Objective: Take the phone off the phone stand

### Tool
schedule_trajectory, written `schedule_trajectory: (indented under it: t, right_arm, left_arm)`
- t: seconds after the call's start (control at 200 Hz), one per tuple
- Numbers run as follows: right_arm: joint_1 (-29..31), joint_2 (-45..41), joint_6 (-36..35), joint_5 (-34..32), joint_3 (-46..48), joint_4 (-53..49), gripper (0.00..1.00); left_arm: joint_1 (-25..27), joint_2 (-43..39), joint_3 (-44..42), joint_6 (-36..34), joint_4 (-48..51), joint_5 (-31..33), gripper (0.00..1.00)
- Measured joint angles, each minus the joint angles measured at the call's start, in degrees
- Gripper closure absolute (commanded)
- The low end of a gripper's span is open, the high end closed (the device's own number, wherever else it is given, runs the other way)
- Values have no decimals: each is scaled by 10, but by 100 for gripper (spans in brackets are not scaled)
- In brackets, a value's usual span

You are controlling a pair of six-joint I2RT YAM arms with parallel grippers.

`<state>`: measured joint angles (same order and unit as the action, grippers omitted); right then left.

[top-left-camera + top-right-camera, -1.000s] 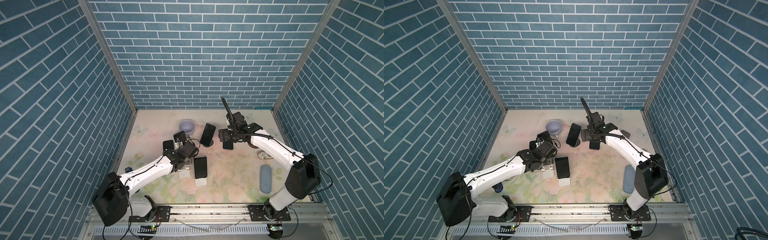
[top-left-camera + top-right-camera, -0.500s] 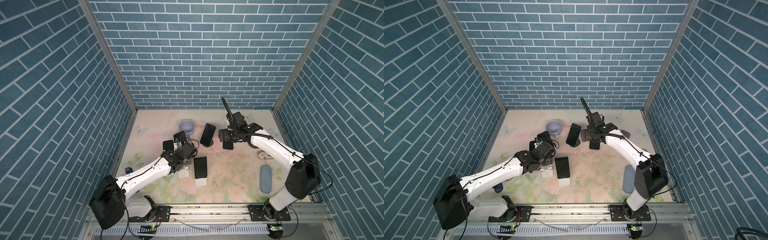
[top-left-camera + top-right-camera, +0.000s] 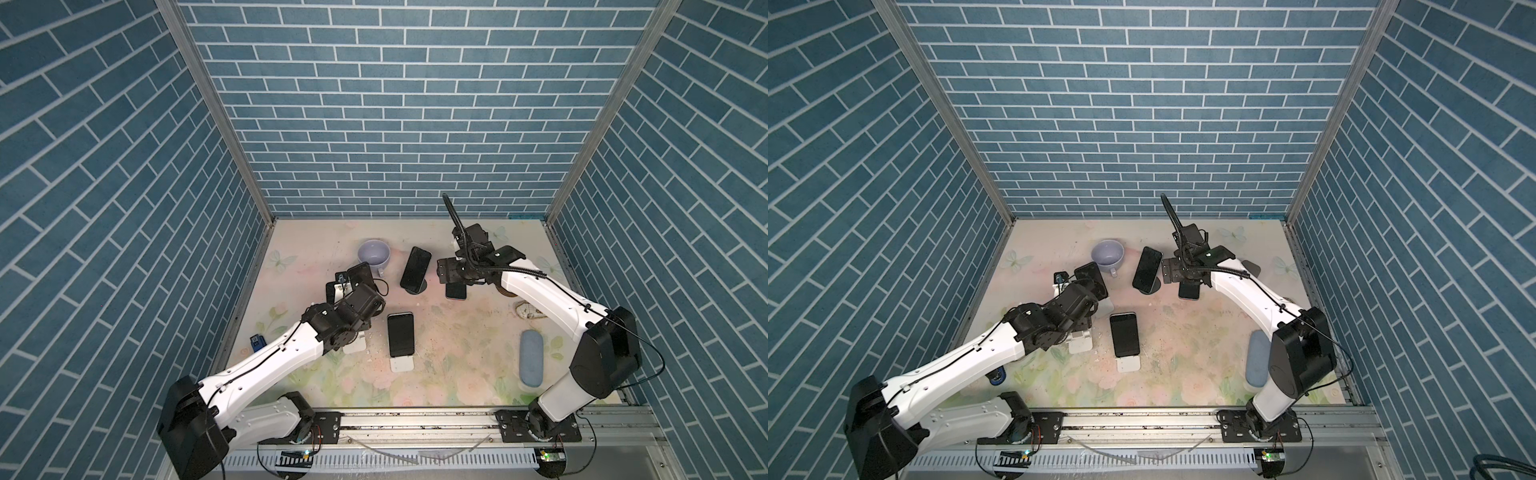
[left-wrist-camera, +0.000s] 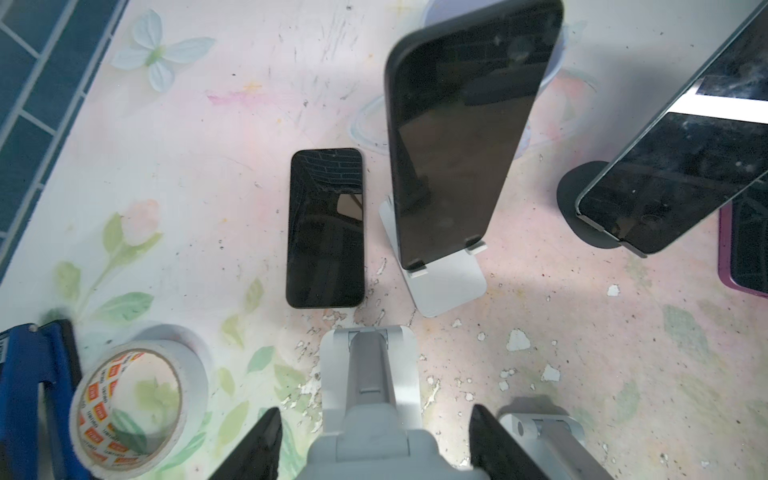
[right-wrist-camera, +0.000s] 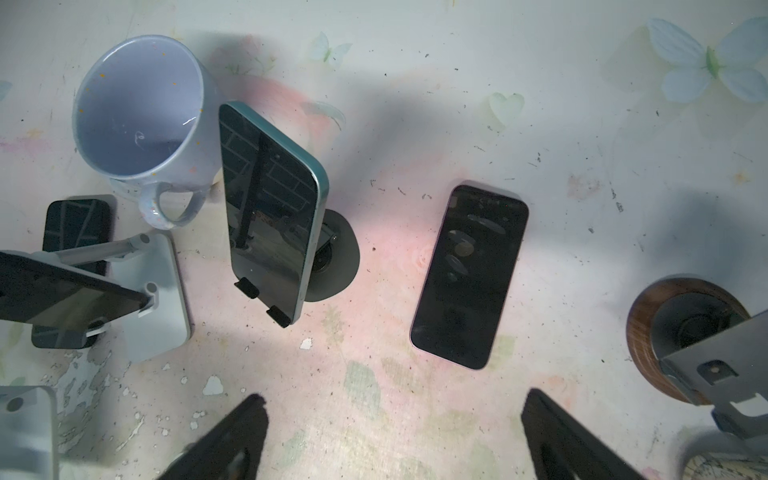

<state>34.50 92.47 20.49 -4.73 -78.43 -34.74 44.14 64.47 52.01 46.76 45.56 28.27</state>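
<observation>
Twin high overhead views of whole table (image 3: 457, 340); two close downward wrist views.

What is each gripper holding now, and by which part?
The left gripper is shut on the grey phone stand, by the sides of its upper plate. The right gripper is open and holds nothing.

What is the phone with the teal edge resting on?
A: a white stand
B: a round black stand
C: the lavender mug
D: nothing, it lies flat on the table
B: in the right wrist view the teal-edged phone leans tilted on the round black stand, whose dark disc base shows just behind it.
</observation>
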Motion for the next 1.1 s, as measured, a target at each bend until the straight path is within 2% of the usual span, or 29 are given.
schedule_trajectory:
  t: [0.205,0.58,0.79,1.095]
  right_arm:
    - [0,9,0,1,-14,-3,3]
    - [0,27,-12,1,-29,-6,3]
    - [0,33,-16,-2,-42,-5,3]
    - [0,35,-25,-10,-42,-6,3]
  left_arm:
    - [-51,-33,2,-16,25,6,41]
    - [-211,-40,0,-88,10,-42,40]
    - [-304,17,17,-144,-27,-87,39]
    - [-378,105,75,-199,-99,-121,39]
